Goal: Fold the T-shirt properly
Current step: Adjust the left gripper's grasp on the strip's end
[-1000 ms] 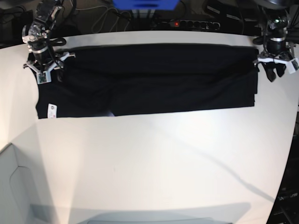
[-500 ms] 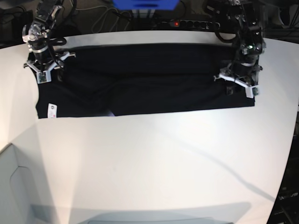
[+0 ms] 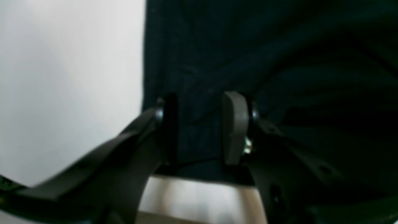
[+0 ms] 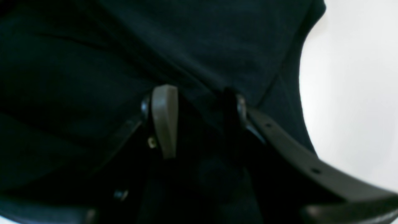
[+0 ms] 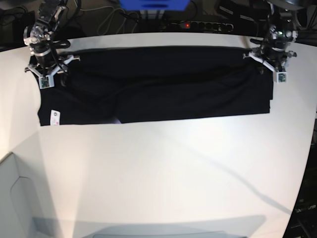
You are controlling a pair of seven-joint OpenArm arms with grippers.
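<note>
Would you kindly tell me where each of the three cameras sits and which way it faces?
Base: high, opposite the arms, looking down on the table with the T-shirt spread across its far side; both arms show at the far corners.
Left wrist: on the left arm, looking past the left gripper, jaws apart, at the shirt's edge and table.
Right wrist: on the right arm, looking past the right gripper, jaws apart, at black cloth.
Shared: all three show the T-shirt and white table; the base view also shows both grippers.

You look down on a white bench with soft shadows crossing its near right side. Beyond its far edge sit a black power strip with a red light, tangled cables and a blue box.
</note>
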